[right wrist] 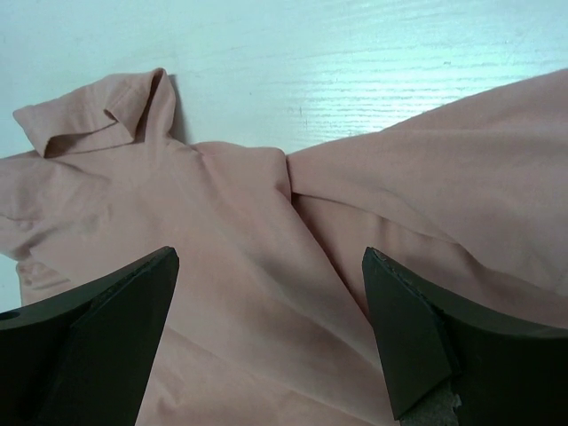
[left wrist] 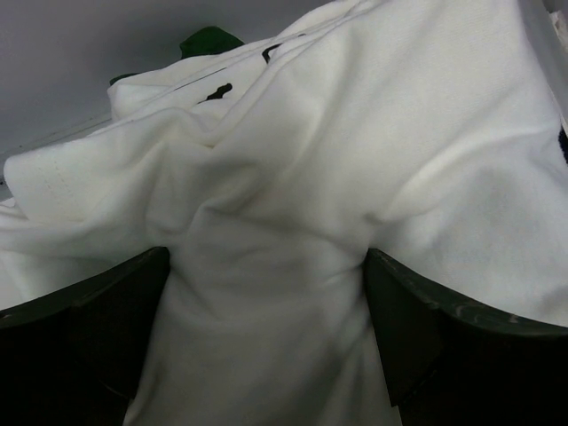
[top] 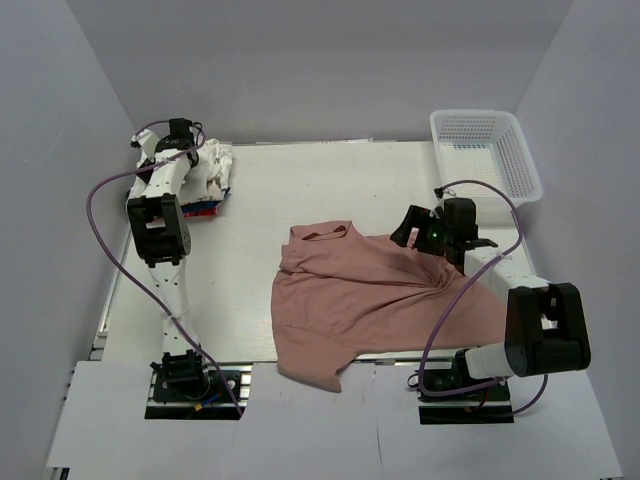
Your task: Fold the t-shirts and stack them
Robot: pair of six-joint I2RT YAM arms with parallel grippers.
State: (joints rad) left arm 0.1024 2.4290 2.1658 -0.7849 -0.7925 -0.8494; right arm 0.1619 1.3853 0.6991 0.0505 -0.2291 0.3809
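Far-centre worktop (top: 330, 180) bare: open lane between white t-shirt pile (top: 216, 172), far-left corner, and basket (top: 487, 150), far-right corner. Pink t-shirt (top: 370, 300) sprawls over centre-right to near edge. Left arm (top: 160, 225) stands along left strip. Walls (top: 300, 70) close three sides.

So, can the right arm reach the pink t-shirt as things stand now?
Probably yes. The right gripper hangs open over the pink t-shirt, and nothing lies between the jaws and the creased cloth. The white basket stands off at the far right corner, out of the way.
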